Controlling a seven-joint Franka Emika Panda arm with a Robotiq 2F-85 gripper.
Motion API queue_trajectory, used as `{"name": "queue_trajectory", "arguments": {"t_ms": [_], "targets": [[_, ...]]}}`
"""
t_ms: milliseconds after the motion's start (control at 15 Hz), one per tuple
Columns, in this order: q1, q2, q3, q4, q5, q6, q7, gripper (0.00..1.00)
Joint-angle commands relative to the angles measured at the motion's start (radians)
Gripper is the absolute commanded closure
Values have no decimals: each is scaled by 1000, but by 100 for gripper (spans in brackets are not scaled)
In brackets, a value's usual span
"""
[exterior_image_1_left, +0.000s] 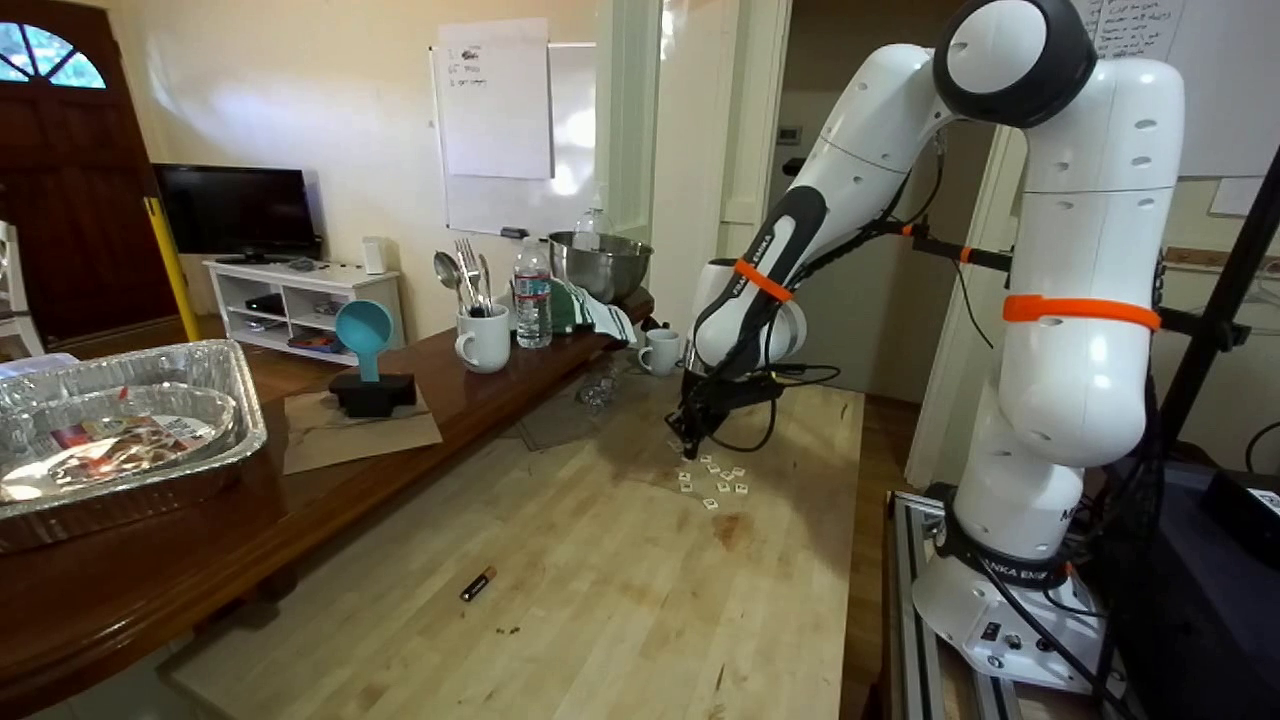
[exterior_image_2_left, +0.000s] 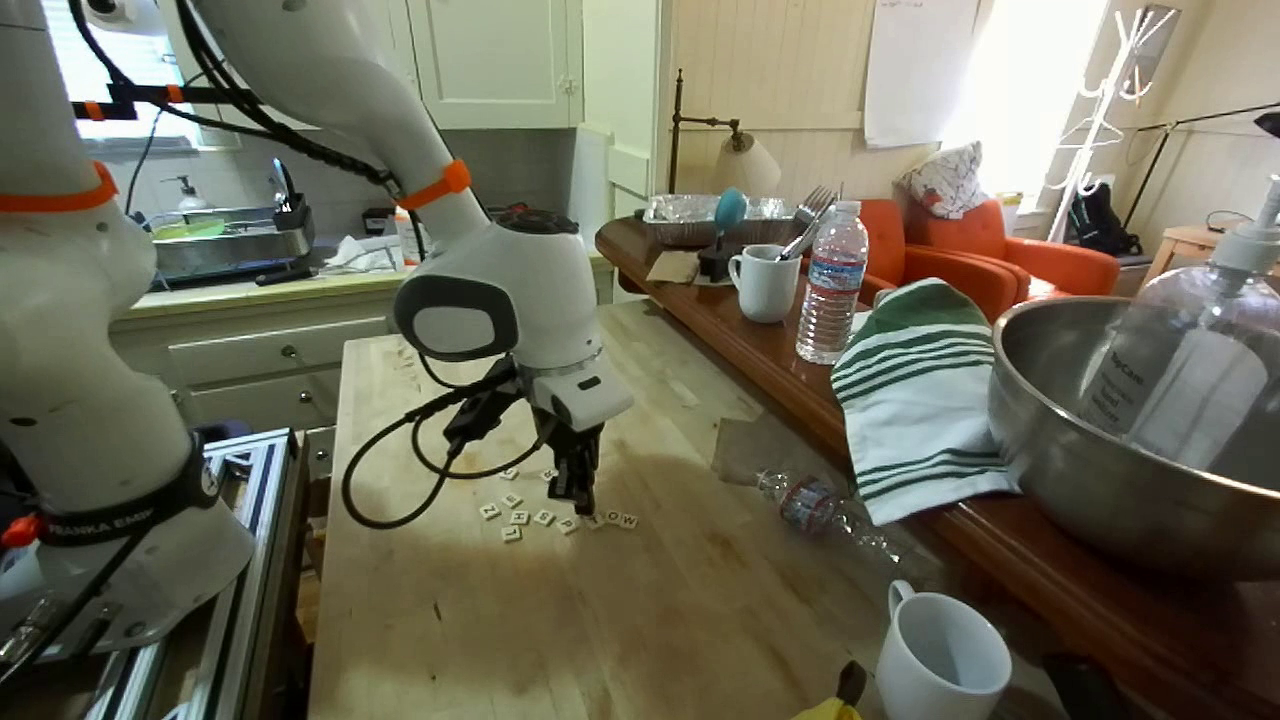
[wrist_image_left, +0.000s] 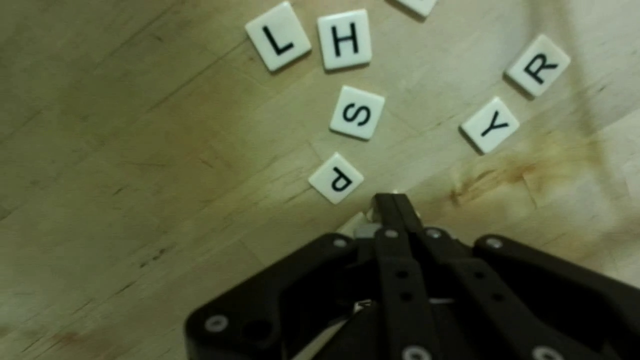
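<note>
Six letter tiles (wrist_image_left: 357, 112) lie whole in my wrist view, marked L, H, S, P, R and Y; a seventh is cut by the upper edge, and at least one more is partly hidden behind my gripper (wrist_image_left: 393, 197). All rest on one wooden table (exterior_image_1_left: 600, 600), with one battery (exterior_image_1_left: 478, 584) well apart from them. Two white mugs (exterior_image_1_left: 484, 345) appear in both exterior views; two water bottles (exterior_image_2_left: 833, 285), one upright and one lying, appear in an exterior view. My arm (exterior_image_1_left: 875, 125) stands on its base (exterior_image_1_left: 1010, 600), bends at the elbow and slopes down over the table. The gripper points downward among the tiles, its two fingers (wrist_image_left: 385, 212) pressed together just beside the P tile (wrist_image_left: 336, 178); whether they touch a tile or the table, I cannot tell.
</note>
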Motion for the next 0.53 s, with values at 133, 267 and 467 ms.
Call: {"name": "queue_trajectory", "arguments": {"t_ms": [133, 267, 467], "targets": [[-5, 19, -13, 4, -82, -111, 29, 100], [-5, 21, -22, 7, -118, -134, 45, 100], [-5, 20, -43, 0, -208, -132, 100, 100]]}}
